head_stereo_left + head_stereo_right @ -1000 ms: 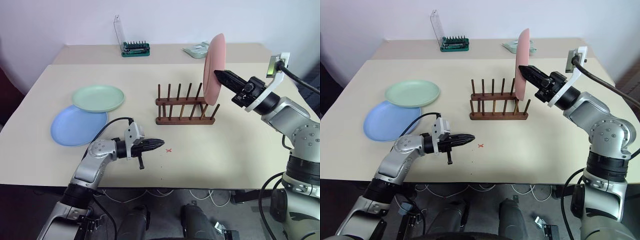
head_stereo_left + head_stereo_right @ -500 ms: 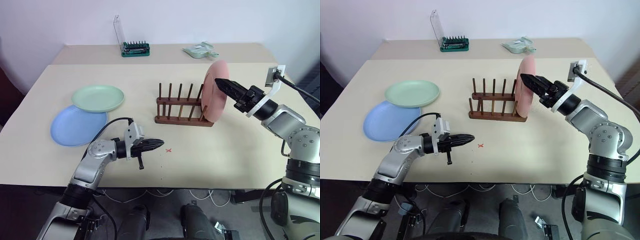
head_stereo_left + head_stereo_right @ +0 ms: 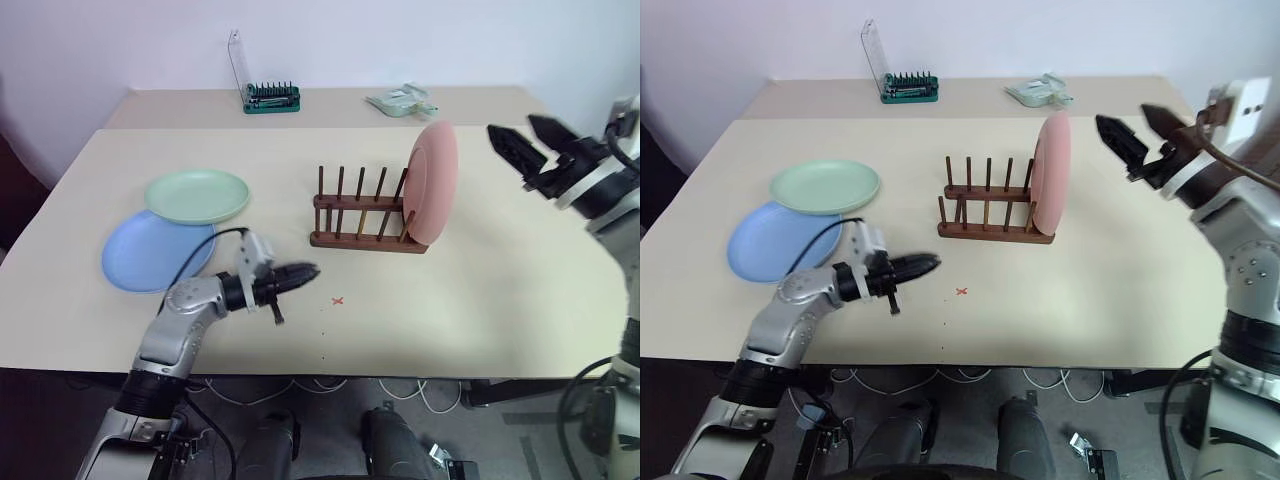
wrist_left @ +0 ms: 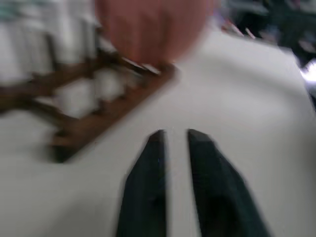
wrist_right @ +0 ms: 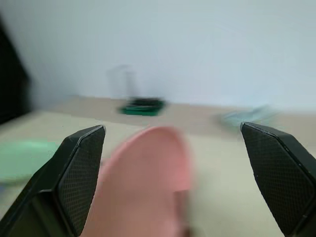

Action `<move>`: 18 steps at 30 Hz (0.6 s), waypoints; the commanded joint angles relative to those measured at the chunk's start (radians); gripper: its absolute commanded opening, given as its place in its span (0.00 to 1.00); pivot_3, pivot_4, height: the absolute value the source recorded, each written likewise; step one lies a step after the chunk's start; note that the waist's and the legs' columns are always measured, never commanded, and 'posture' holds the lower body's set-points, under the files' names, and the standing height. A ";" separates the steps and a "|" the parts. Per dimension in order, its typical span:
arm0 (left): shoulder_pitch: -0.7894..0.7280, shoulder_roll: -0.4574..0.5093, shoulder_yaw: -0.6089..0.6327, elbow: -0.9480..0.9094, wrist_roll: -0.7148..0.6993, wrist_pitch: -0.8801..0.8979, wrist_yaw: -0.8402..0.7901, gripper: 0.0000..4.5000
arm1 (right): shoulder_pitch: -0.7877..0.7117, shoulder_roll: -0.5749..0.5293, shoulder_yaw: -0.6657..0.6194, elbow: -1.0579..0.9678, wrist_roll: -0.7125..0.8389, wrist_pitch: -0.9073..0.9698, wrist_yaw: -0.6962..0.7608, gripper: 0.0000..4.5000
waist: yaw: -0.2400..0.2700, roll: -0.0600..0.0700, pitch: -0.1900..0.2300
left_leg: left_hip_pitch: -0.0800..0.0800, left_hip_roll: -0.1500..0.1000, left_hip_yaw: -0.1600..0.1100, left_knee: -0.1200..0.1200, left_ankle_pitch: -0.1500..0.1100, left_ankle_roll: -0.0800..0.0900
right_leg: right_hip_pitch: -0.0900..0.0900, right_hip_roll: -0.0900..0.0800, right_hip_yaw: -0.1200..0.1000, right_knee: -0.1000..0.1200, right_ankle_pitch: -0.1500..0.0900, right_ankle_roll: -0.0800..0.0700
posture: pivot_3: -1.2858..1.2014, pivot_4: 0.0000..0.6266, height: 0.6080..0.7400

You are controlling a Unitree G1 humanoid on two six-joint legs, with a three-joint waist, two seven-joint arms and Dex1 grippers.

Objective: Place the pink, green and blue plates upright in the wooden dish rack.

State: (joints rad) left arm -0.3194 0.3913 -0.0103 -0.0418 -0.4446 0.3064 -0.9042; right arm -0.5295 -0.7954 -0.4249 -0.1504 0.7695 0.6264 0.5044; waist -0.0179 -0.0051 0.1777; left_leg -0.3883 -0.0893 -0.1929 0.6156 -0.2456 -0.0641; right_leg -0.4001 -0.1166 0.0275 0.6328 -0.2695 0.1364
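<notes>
The small dark brown wooden dish rack [image 3: 367,213] holds the round pink plate [image 3: 433,184] upright in its end slot, the end away from the flat pale green plate [image 3: 196,196] and the flat blue plate [image 3: 155,250] it overlaps. The right gripper [image 3: 528,143], jaws spread wide and empty, hangs just beyond the pink plate. The left gripper [image 3: 303,272], fingers slightly parted and holding nothing, hovers in front of the rack. Likely risks: the leaning pink plate could tip if bumped, and lifting the blue plate could drag the green one.
</notes>
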 commanded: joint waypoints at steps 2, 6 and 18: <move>-0.032 0.030 0.195 -0.070 -0.110 0.087 0.139 0.64 | 0.006 -0.078 0.058 -0.198 -0.013 -0.015 0.104 1.00 | -0.003 0.000 0.000 | 0.000 0.000 0.000 0.000 0.000 0.000 | 0.000 0.000 0.000 0.000 0.000 0.000 | 0.52 0.24 1.00; -0.043 0.092 0.381 -0.020 -0.107 0.110 0.317 0.99 | -0.014 -0.117 0.258 -0.355 -0.079 -0.007 0.184 1.00 | -0.005 0.000 0.000 | 0.000 0.001 0.000 0.000 0.000 0.000 | -0.001 0.001 0.000 0.001 0.000 0.000 | 0.52 0.24 1.00; -0.042 0.163 0.545 0.081 -0.074 0.206 0.606 0.99 | -0.073 0.054 0.514 -0.353 -0.251 -0.052 0.204 1.00 | 0.015 -0.007 -0.001 | -0.003 -0.001 -0.001 0.002 0.000 -0.001 | -0.002 0.000 0.000 -0.001 0.002 0.001 | 0.52 0.24 1.00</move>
State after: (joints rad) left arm -0.3565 0.5336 0.5486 0.0788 -0.5180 0.5054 -0.2844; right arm -0.5976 -0.7475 0.1096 -0.4944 0.5253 0.5891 0.7052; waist -0.0026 -0.0117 0.1764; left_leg -0.3912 -0.0900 -0.1940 0.6171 -0.2452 -0.0649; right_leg -0.4017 -0.1171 0.0275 0.6318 -0.2675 0.1376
